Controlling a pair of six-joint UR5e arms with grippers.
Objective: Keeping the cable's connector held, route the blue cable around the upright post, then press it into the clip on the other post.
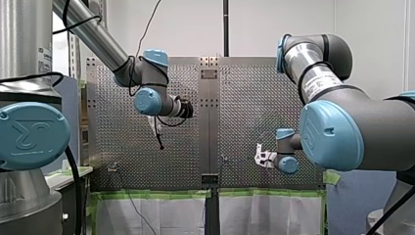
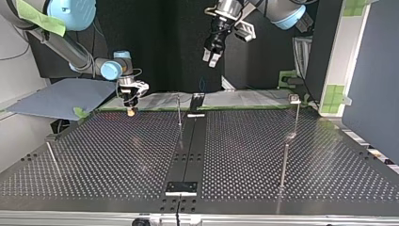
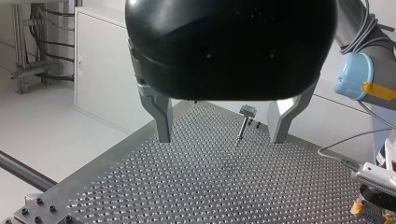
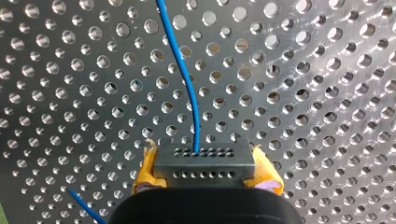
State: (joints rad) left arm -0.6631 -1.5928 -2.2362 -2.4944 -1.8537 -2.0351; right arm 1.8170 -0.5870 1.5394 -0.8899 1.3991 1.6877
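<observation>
Connector point(image 4: 204, 163): grey block with rows of small holes, nearest in the right wrist view, pinched between the yellow pads point(image 4: 145, 169) of my right gripper point(image 4: 205, 171).
Blue cable point(image 4: 184, 79): leaves the connector's far face toward 12 o'clock, leaning to 11 as it runs on over the table point(image 4: 327, 93) (a second blue stretch shows at the connector's 8 o'clock).
Near posts: in the top view, one post point(image 2: 283, 165) at 4 o'clock from the table's middle, a leaning one point(image 2: 53, 160) at 8 o'clock.
Slim post point(image 2: 179, 113): upright at 12 o'clock, just beside the dark centre strip point(image 2: 188, 150).
Headed post point(image 2: 297, 110): at 2 o'clock, near the far edge.
Right gripper, top view: at 10 o'clock, low over the far edge, yellow tips down.
Left gripper point(image 2: 212, 59): at 12 o'clock, high over the far edge, metal fingers spread, nothing between them; in its wrist view a blocky-headed post point(image 3: 243, 123) stands well ahead.
</observation>
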